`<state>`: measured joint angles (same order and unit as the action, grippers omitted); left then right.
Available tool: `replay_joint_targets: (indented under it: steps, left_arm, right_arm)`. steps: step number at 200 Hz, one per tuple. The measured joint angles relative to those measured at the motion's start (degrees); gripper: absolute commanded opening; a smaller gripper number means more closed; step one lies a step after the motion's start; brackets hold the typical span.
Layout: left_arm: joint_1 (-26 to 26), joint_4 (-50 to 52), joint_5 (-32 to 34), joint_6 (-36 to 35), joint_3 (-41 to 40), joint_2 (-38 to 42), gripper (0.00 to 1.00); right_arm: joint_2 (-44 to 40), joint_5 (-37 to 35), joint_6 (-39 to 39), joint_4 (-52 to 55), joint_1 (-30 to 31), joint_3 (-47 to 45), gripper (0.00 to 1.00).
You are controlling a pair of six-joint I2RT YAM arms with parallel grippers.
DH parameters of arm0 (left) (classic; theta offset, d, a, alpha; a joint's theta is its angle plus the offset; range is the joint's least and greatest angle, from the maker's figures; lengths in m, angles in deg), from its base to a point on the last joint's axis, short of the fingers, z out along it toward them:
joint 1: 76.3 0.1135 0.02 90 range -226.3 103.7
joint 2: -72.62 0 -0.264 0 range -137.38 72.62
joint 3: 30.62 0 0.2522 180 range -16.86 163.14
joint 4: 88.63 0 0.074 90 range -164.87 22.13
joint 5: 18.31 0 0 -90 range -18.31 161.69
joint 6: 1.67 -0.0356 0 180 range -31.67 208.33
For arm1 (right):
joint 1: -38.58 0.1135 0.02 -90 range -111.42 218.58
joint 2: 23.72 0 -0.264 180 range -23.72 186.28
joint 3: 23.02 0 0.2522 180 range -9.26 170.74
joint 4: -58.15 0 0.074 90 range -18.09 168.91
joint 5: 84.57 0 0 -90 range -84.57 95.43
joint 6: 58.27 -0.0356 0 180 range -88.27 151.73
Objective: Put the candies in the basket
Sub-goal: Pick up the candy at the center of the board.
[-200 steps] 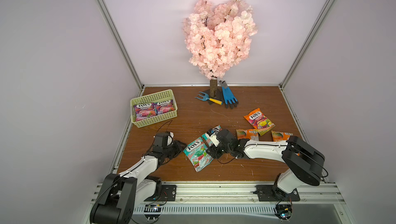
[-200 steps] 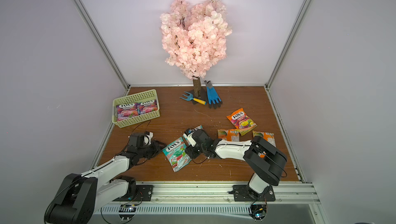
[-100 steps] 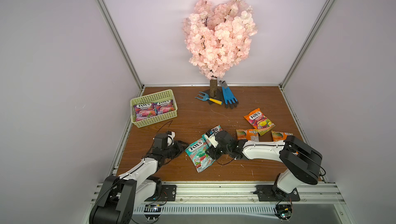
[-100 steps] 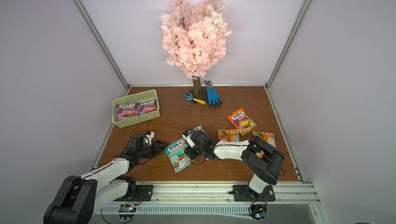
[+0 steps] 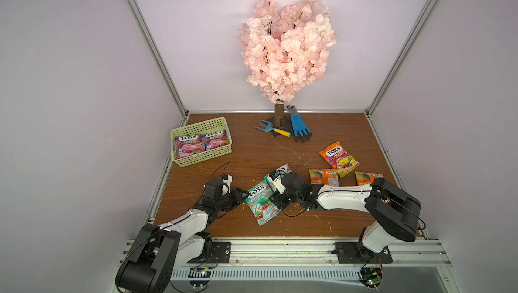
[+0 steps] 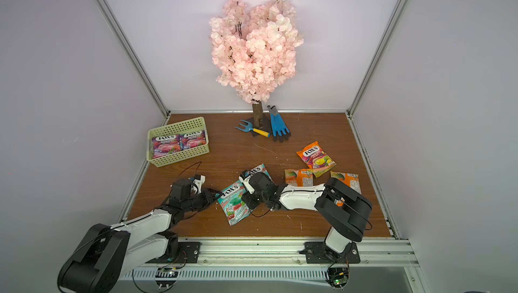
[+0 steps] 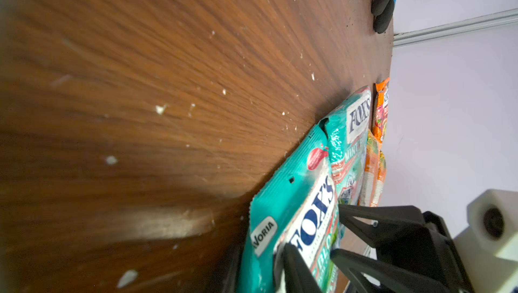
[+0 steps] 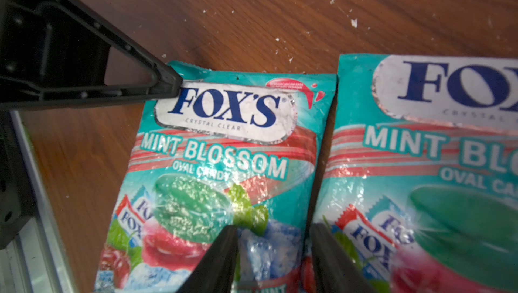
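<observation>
Clearing the wooden table [image 5: 308, 227] looks well short of done. The basket [image 5: 206, 156] sits well beyond the left fingers and holds two purple bags [image 5: 189, 144] lying side by side. Several orange bags [image 5: 339, 155] lie well to the right of the right fingers. The step in hand seems to be the pickup of the near teal bag [image 5: 260, 202], which lies flat between the two grippers with a second teal bag [image 8: 434, 165] just beside it. The right gripper [image 8: 276, 263] is open, its fingers [image 8: 221, 260] parted astride the near bag's long edge and clamping nothing. The left gripper [image 5: 242, 193] meets the bag's top seam. One of its fingers [image 7: 291, 272] lies on the printed face and the other sits low against the wood beneath the edge, but whether they have pinched it cannot be told. The next move probably calls for a firm pinch on that seam, the right fingers drawing clear, then a lift high enough to pass the basket's rim before letting go above the purple bags.
</observation>
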<state>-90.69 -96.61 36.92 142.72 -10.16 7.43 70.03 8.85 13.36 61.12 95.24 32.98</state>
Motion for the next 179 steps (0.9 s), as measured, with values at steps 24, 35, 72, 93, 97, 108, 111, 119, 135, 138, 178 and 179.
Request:
replay_joint_targets:
  steps: [24, 35, 72, 93, 97, 108, 111, 119, 135, 138, 178, 179]
  left_arm:
    - [-0.24, -0.70, 0.22, 0.74, 0.26, -0.94, 0.01]
    - [-0.33, 0.55, 0.57, 0.46, 1.07, -0.48, 0.00]
    - [-0.68, 11.41, 2.67, -3.72, 9.84, 1.81, 0.00]
    - [-0.98, 20.13, 4.68, -8.52, 18.16, 1.97, 0.00]
    - [-0.98, 21.49, 5.40, -9.79, 19.69, 1.95, 0.00]
    - [-0.96, 26.47, 7.43, -13.22, 25.35, 1.49, 0.00]
    - [-0.96, 27.71, 8.04, -14.51, 26.88, 1.22, 0.00]
    - [-0.96, 31.47, 9.62, -17.27, 31.69, 0.26, 0.00]
    - [-0.96, 37.42, 12.09, -22.82, 40.68, -2.25, 0.00]
    - [-0.96, 38.66, 12.48, -23.87, 42.36, -2.86, 0.00]
    - [-0.04, 50.97, 17.53, -34.93, 62.05, -10.05, 0.00]
    - [0.09, 51.41, 17.53, -35.54, 62.64, -10.25, 0.00]
  right_arm:
    - [0.00, -0.17, -0.11, -0.33, 0.02, -0.20, 0.48]
    - [0.00, -0.28, -0.13, -0.48, 0.02, -0.24, 0.48]
    - [-0.02, -2.12, -0.52, -0.76, 0.00, -0.17, 0.50]
    - [-1.44, -4.61, -0.44, 0.66, 0.00, 0.70, 0.61]
    - [-2.29, -5.35, -0.44, 1.40, -0.02, 0.83, 0.63]
    - [-5.27, -7.87, 0.15, 2.89, -0.15, 0.87, 0.67]
    - [-6.29, -8.46, 0.11, 3.15, -0.20, 0.87, 0.68]
    - [-9.07, -10.36, 0.63, 3.58, -0.44, 0.94, 0.71]
    - [-15.19, -13.90, 1.97, 2.82, -1.51, 1.22, 0.76]
    - [-16.33, -14.36, 2.03, 2.54, -1.95, 1.22, 0.77]
    - [-25.44, -18.82, 3.82, -3.15, -9.42, -0.90, 0.89]
    - [-25.53, -18.91, 3.80, -3.28, -9.51, -1.01, 0.90]
